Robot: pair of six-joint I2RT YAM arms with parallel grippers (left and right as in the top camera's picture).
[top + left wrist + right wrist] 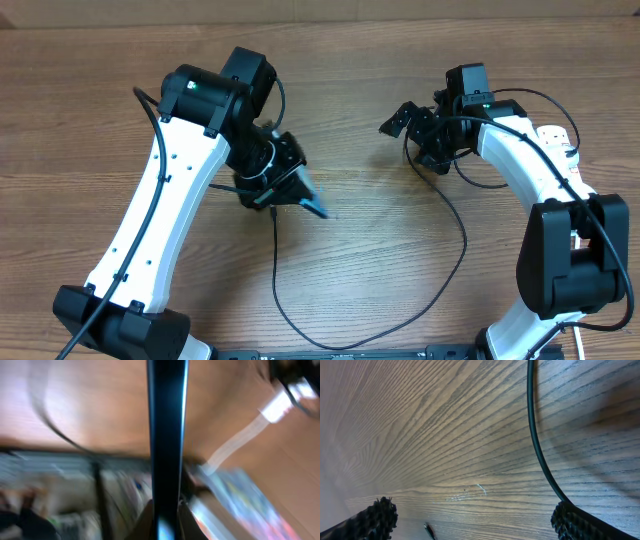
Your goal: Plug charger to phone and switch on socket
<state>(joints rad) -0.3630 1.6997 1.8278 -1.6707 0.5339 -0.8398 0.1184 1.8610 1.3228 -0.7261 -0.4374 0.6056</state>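
Edge-on phone point(167, 420) tight in left gripper point(297, 192); right gripper point(477, 517) wide, empty, above charger point(537, 445) cable

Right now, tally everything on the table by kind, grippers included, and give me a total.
Grippers: 2, the left gripper and the right gripper
Phone: 1, edge-on in the left gripper
Black charger cable: 1
White power strip: 1, partly hidden by the right arm
Total: 5

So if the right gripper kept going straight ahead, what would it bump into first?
Most likely the bare wooden table, which fills the view ahead of the right gripper. The charger cable lies off to one side by a finger, though depth is unclear.
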